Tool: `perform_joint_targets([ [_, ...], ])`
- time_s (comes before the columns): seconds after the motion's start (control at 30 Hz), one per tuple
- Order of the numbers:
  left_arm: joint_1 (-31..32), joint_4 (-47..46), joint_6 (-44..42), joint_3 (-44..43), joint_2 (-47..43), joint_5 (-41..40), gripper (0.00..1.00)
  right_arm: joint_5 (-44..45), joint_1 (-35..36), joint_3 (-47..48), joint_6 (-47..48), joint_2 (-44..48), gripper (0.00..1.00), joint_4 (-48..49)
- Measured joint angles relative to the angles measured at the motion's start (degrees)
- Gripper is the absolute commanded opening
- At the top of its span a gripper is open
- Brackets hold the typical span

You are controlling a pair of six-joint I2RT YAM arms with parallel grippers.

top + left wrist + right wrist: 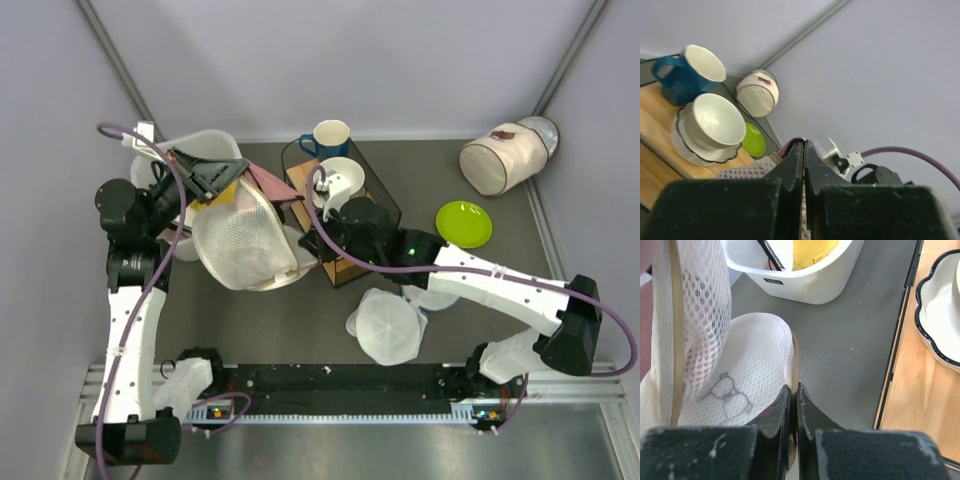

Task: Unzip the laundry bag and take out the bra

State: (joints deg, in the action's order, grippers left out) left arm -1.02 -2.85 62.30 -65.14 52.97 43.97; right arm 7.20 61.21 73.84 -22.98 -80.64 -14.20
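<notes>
The laundry bag (pixel 240 240) is a round, cream mesh pouch with a beige zip band round its rim and a small grey outline mark (pixel 727 392) on 1 face. It hangs tilted above the dark table (pixel 300 320), left of centre, between the 2 arms, its upper edge raised toward the white bin (pixel 205 148). A flap of the dusty-pink bra (pixel 272 182) pokes out at that upper edge, and pink shows faintly through the mesh in the right wrist view.

The left gripper (pixel 804 150) has its fingers pressed together at the bag's top edge; mesh and a sliver of pink show between them. The right gripper (pixel 792 395) is likewise closed tight, pinching the beige rim on the bag's right side.

Yellow cloth (pixel 812 250) lies in the bin. Right of the bag stands a wooden tray (pixel 655 125) bearing a blue mug (pixel 328 138) and a white bowl (pixel 340 178). Further right are a green plate (pixel 463 223) and a white cylinder bag (pixel 500 160); translucent round discs (pixel 385 325) lie near the front.
</notes>
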Motion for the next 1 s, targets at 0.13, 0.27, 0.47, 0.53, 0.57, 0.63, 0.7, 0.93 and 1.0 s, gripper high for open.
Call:
perform_joint_targets([
  [0.13,-2.7,1.1,-0.4,1.7,-0.8,-2.0,0.00,0.3,0.0,-0.4,-0.2,1.4,0.00,0.2],
  [0.27,-3.0,2.5,-1.5,5.6,-0.7,-1.4,0.00,0.7,0.0,-0.4,0.0,3.0,0.00,0.9],
  [0.47,-3.1,6.8,-5.5,8.4,0.3,1.7,0.00,1.6,0.0,1.9,2.2,3.7,0.00,0.8],
  [0.53,-3.1,8.0,-7.3,8.5,0.0,2.8,0.00,1.8,0.0,3.8,3.0,3.1,0.00,0.8],
  [0.57,-3.1,8.4,-8.1,8.5,-0.3,3.2,0.00,1.8,0.0,5.0,3.4,2.7,0.00,0.9],
  [0.63,-3.1,9.7,-9.8,8.5,-1.0,4.1,0.00,1.8,0.0,7.1,3.9,1.6,0.00,1.0],
  [0.7,-3.1,10.7,-11.1,8.5,-1.8,4.9,0.00,1.5,-0.1,9.0,4.1,0.4,0.00,1.2],
  [0.93,-3.2,10.3,-11.4,7.8,-2.4,7.6,0.00,-0.3,-0.1,10.6,4.4,-3.3,0.00,1.0],
  [1.0,-3.3,9.3,-10.8,7.0,-2.3,8.6,0.00,-0.8,-0.2,10.6,4.3,-4.6,0.00,0.8],
])
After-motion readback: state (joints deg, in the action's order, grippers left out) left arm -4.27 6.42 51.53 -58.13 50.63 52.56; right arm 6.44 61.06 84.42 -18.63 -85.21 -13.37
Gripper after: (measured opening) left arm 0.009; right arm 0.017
